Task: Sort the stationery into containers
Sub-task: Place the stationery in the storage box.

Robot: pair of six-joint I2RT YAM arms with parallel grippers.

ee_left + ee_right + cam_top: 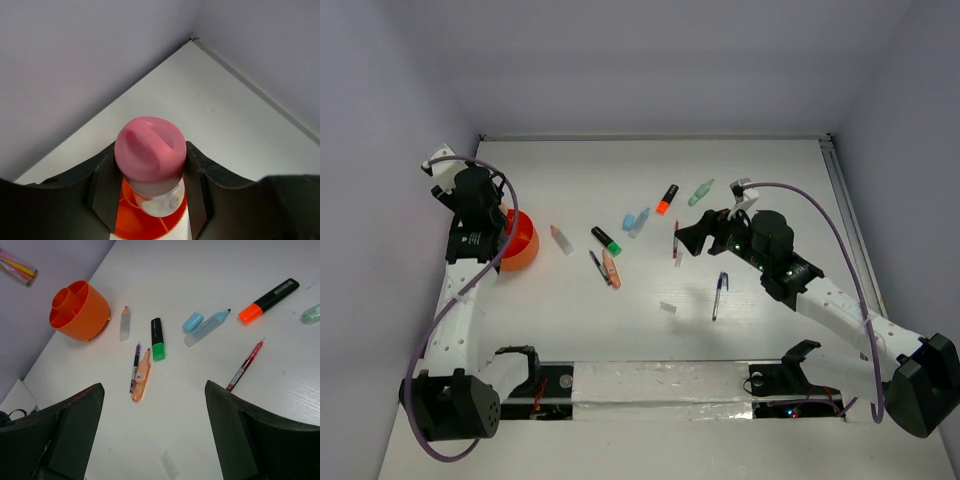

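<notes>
**Left pincer**: clamped on the pink-capped tube, with one finger on each side just below the cap. The tube stands upright, cap uppermost, directly over the orange pot. It cannot be told whether its lower end touches the pot, or which compartment lies beneath it. The pot sits at the far left of the bench, close to the left wall.

**Right pincer**: fingers wide apart with nothing between them. It is held above the middle of the bench and touches no item.

**Stationery loose on the bench, from the pot rightward:**
- A clear pencil-shaped piece lies just beside the pot.
- A green-capped marker lies next.
- Nearer the arms, a blue pen and an orange translucent piece lie side by side, touching or nearly so.
- A pale blue cap lies just beside a pale blue marker.
- An orange-capped marker lies further right.
- A red pen lies nearest the right pincer.
- A pale green piece shows at the edge of the right wrist view.
- A small white bit lies nearer the arms.
- A second blue pen lies close by the right arm's forearm.
</notes>
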